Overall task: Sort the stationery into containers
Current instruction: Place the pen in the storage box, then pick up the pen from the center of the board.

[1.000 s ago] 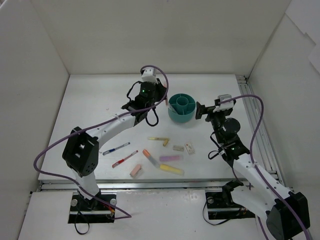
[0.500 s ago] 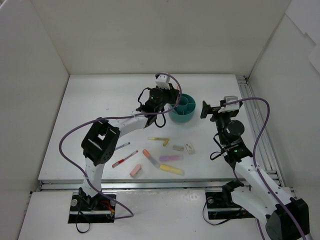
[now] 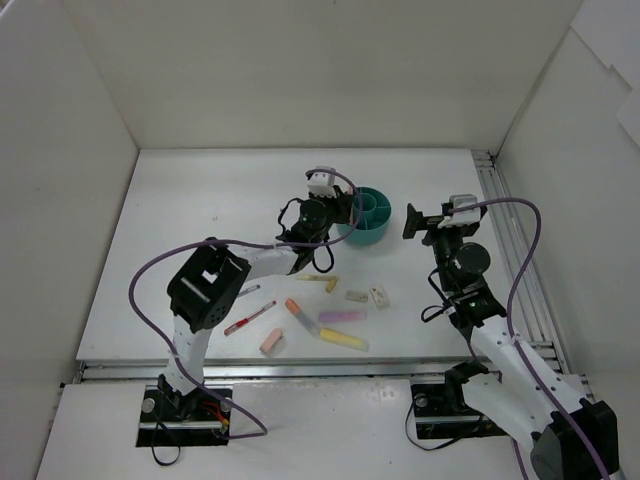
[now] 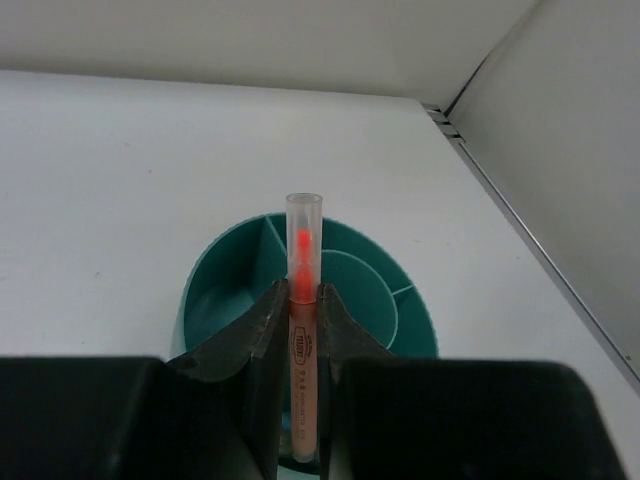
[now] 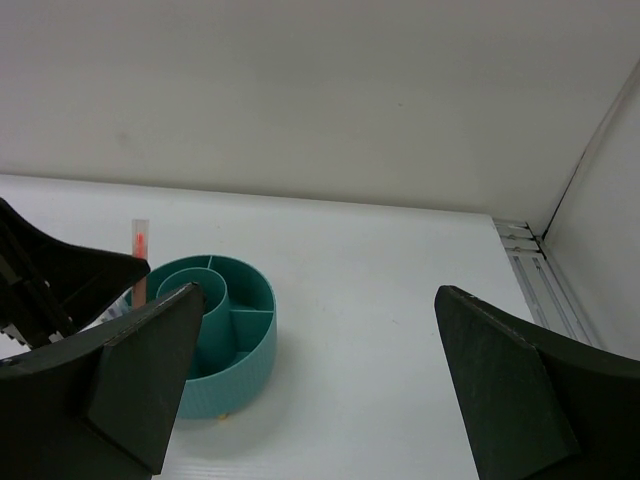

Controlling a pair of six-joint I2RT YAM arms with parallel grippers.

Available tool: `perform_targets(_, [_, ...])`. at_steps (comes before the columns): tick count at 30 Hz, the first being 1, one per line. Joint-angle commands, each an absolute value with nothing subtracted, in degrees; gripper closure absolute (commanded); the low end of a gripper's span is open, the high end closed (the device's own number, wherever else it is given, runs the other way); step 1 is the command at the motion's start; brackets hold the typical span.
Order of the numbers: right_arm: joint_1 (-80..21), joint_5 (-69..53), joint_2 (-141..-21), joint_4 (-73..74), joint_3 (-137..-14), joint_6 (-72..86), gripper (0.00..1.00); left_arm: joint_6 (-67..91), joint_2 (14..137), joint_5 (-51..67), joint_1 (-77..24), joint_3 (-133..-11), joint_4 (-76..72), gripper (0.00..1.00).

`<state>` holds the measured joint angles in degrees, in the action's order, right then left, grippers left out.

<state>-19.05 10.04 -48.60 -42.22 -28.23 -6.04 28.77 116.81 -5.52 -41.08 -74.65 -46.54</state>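
Teal cup [image 3: 372, 222]: on the table [image 3: 180, 200], right of centre and closer to the far edge than the near one. It is round, with an inner ring and dividers cutting it into compartments.

Held pen [image 4: 303, 340]: thin, salmon-pink barrel with a red-orange tip, standing upright with its clear cap end up. The left gripper [image 4: 303, 297] comes in level from the cup's left side, its fingers pressed onto the barrel from both sides, pinching it about mid-length. In my left wrist view the pen stands against the cup's near wall, its top rising past the rim line. I can't tell whether its lower end is over the rim or just outside. My right wrist view puts it at the cup's left rim.

Right gripper [image 5: 320, 295]: fingers spread wide with nothing between them, off the cup's right side, apart from it and facing the far wall.

Loose items lie between the cup and the near edge:
- A small yellow marker [image 3: 318, 280] is closest to the cup.
- A beige eraser [image 3: 356, 296] and a white eraser [image 3: 379, 296] sit side by side.
- An orange highlighter [image 3: 294, 307], a purple highlighter [image 3: 341, 316] and a yellow highlighter [image 3: 343, 339] are clustered together.
- A pink eraser [image 3: 271, 341] is near the near edge.
- A red pen [image 3: 250, 317] lies to its left.
- Another thin pen [image 3: 250, 290] is mostly hidden under the left arm [image 3: 210, 285], its colour unreadable.
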Motion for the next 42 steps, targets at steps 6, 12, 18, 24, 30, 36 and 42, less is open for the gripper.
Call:
perform_targets(6, [-18.54,9.14,-48.78,-47.29,-29.00,-6.33,0.02,30.67,114.43,-10.81,-42.19,-73.30,-57.56,1.00])
perform_targets(12, [-18.46,9.14,-49.13,-47.29,-29.09,-6.42,0.02,30.15,113.82,-13.36,-42.71,-71.54,-58.79,1.00])
perform_targets(18, [-18.46,8.97,-48.78,-47.29,-28.92,-6.33,0.02,29.53,114.69,-16.35,-43.95,-70.84,-59.59,1.00])
perform_targets(24, [-18.37,8.44,-48.43,-47.29,-28.83,-6.07,0.02,29.97,115.14,-16.87,-43.95,-70.84,-59.15,0.94])
perform_targets(30, [-18.46,7.65,-48.43,-47.29,-28.83,-5.63,0.02,29.79,113.21,-17.23,-43.95,-68.73,-59.76,0.71])
perform_targets(36, [-18.54,5.28,-47.90,-47.20,-28.92,-5.10,0.02,29.27,108.82,-16.97,-44.47,-64.96,-61.96,0.55])
perform_targets(42, [-18.72,-14.10,-52.80,-38.44,-36.35,-8.69,0.02,28.57,96.11,-15.03,-44.47,-62.58,-49.51,0.00])
